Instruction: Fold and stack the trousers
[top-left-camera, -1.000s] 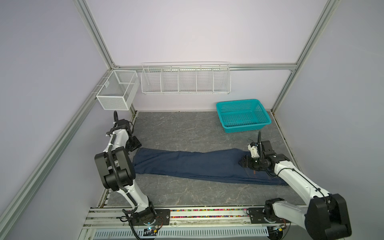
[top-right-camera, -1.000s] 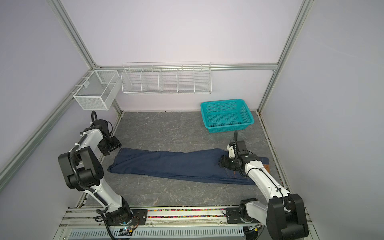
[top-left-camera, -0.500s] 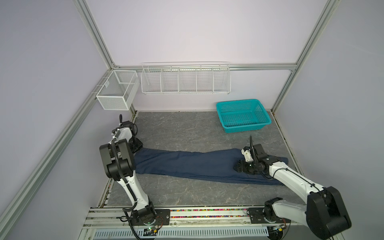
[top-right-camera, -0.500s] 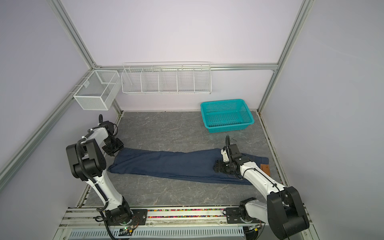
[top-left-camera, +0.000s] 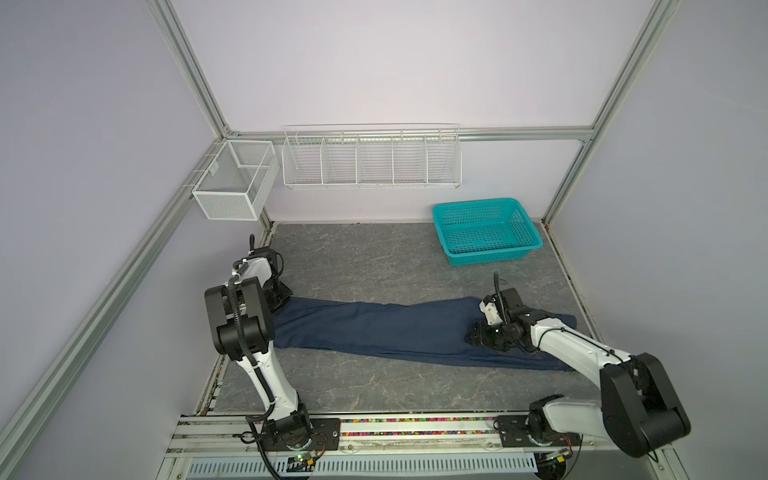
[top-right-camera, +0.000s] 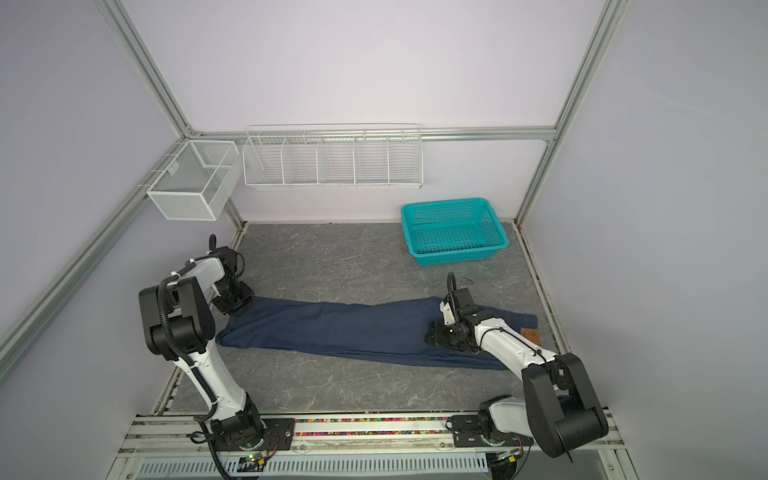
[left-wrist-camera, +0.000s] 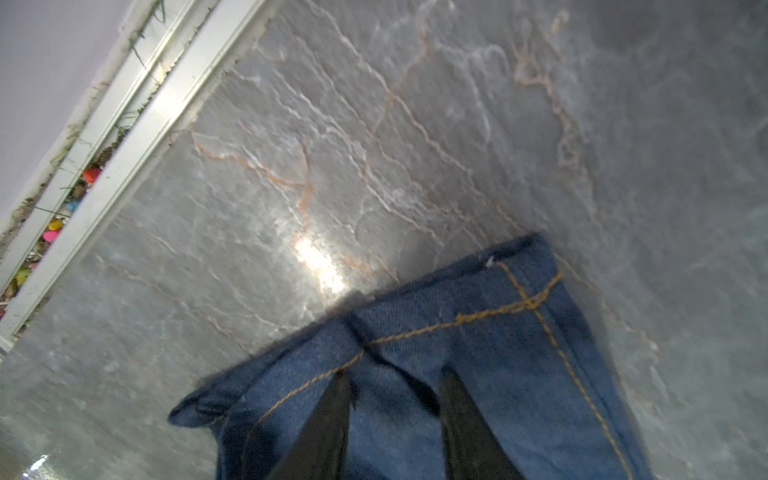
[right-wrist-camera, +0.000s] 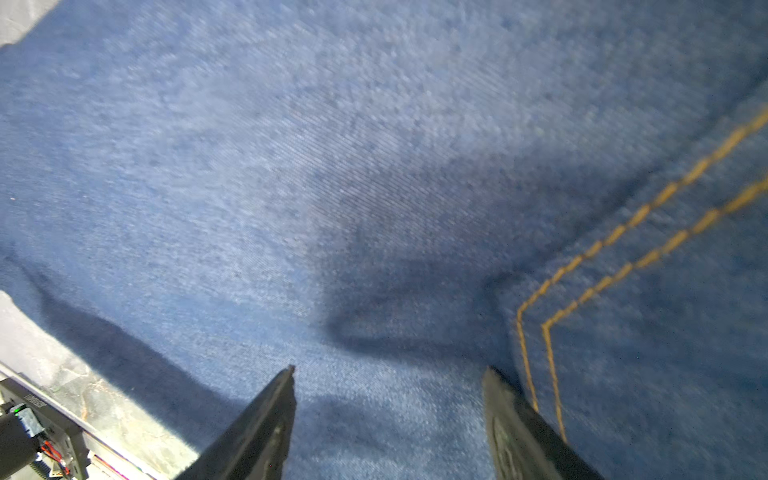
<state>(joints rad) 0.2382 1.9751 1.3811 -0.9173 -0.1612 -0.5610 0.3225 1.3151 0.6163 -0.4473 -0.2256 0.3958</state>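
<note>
With the table (top-left-camera: 374, 257) as a clock face, 12 at the back wall, the trousers (top-left-camera: 395, 328) lie stretched across its middle from 9 to 3, hem end at 9, waist end at 3. The left gripper (top-left-camera: 279, 298) is at the hem's rear corner at 9; the right gripper (top-left-camera: 478, 336) is over the cloth towards 3, short of the waistband. The basket (top-left-camera: 492, 254) stands at 1, behind the waist end, well apart. The wire rack (top-left-camera: 372, 166) hangs on the back wall at 12, the mesh box (top-left-camera: 226, 203) just left of it at 11
</note>
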